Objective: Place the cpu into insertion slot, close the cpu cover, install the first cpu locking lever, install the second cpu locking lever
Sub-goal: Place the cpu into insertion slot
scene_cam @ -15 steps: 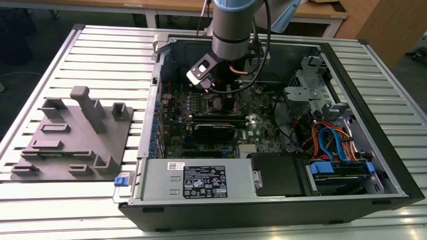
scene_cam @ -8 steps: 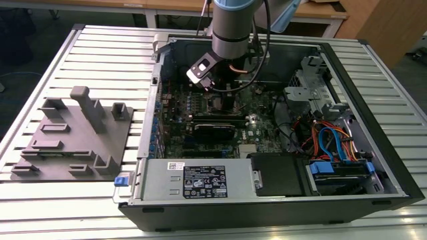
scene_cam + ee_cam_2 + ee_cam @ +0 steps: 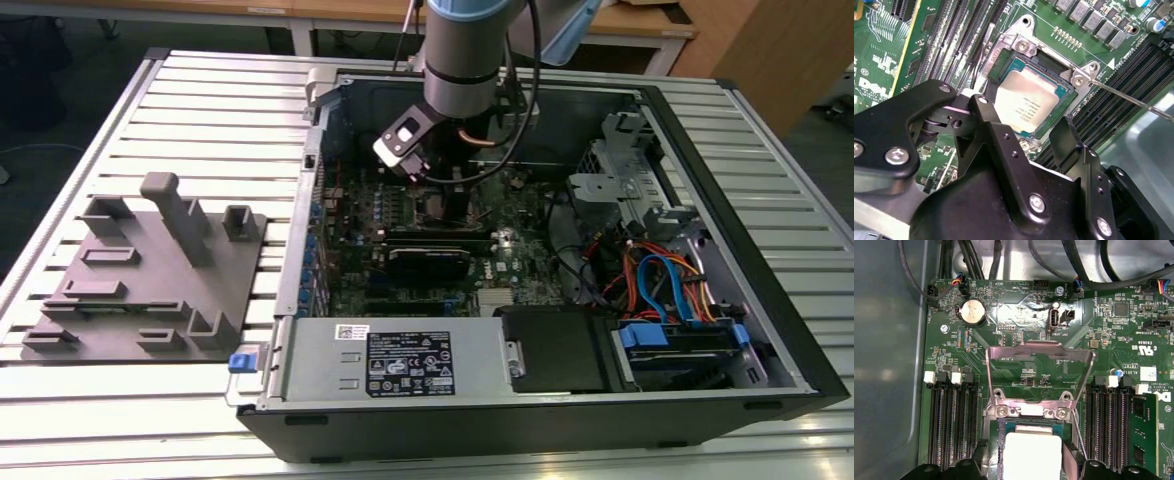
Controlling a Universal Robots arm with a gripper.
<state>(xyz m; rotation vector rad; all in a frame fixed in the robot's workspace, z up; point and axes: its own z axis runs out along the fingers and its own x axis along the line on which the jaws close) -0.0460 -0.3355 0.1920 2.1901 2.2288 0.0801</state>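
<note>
The cpu (image 3: 1026, 105), its dull silver top up, lies flat inside the insertion slot (image 3: 1051, 70) on the green motherboard (image 3: 1114, 325), toward the far side of the open computer case (image 3: 747, 290). The gripper (image 3: 1021, 120) is poised directly over the chip with its fingers open. One black finger (image 3: 1004, 145) stands beside one edge of the chip and the other beside the opposite edge. In the first wrist view a strip of socket shows between one finger and the chip.

The cpu cover (image 3: 1039, 350), a silvery frame with a square cut-out, stands swung up from its two-screw hinge at the socket's edge, not yet closed over the chip. A thin wire locking lever (image 3: 1134, 100) juts free from a socket corner, out over the neighbouring memory slots (image 3: 951, 415). More memory slots run along the socket's opposite side. A round coin battery (image 3: 973, 311) sits on the board beyond the raised cover.

In the exterior view the arm (image 3: 467, 50) descends into the case, which rests on a slatted metal table (image 3: 200, 90). The power supply (image 3: 387, 365) fills the case's near edge. A grey fixture tray (image 3: 147, 270) lies on the table at the exterior view's left, apart from the case.
</note>
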